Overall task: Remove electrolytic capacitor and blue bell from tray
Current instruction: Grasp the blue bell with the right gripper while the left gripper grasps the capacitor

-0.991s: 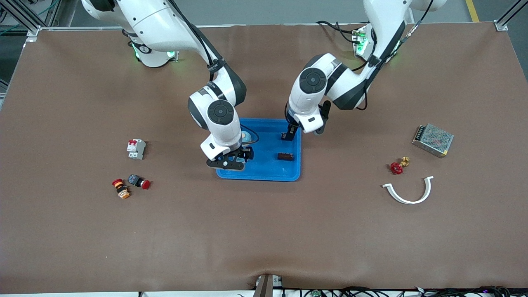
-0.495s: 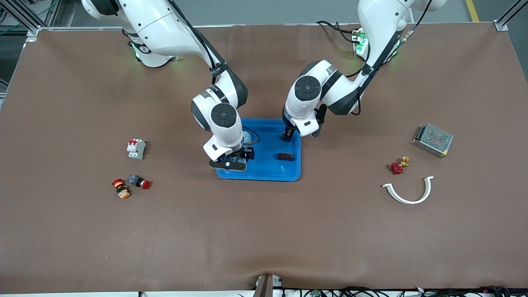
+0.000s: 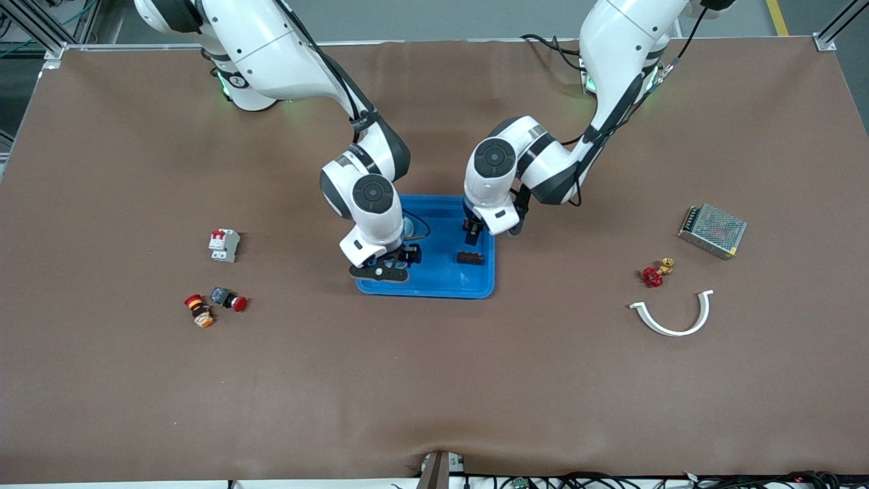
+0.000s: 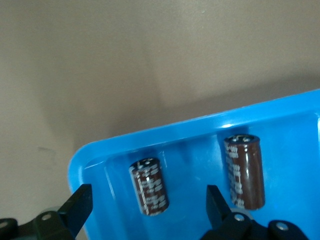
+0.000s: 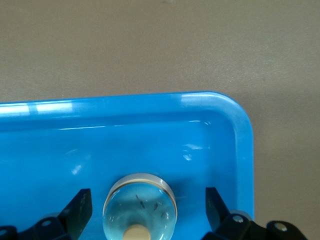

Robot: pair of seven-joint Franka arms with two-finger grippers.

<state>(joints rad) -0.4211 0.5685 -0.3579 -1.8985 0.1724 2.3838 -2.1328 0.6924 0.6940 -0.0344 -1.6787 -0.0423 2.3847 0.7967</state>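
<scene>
A blue tray [image 3: 438, 275] lies mid-table. In the left wrist view two brown capacitors lie in the tray [image 4: 150, 134]. One capacitor [image 4: 149, 186] rests between the spread fingers of my left gripper [image 4: 148, 204], untouched; the other capacitor [image 4: 244, 171] lies beside it. From the front, my left gripper [image 3: 470, 233] hangs over the tray's left-arm end, just above a capacitor [image 3: 470, 257]. The bell [image 5: 140, 210], a shiny dome with a tan button, sits in the tray [image 5: 242, 145] between the open fingers of my right gripper [image 5: 147, 209]. My right gripper [image 3: 388, 263] is over the tray's right-arm end, mostly hiding the bell [image 3: 409, 224].
Toward the right arm's end lie a white circuit breaker [image 3: 224, 244] and two red push buttons [image 3: 229, 299] [image 3: 199, 310]. Toward the left arm's end are a metal power supply [image 3: 712, 230], a red valve [image 3: 654, 275] and a white curved piece [image 3: 642, 311].
Both arms have shifted a little over the tray: the left gripper came toward the front camera and down near the capacitors, the right gripper came down over the bell. Both stay open.
</scene>
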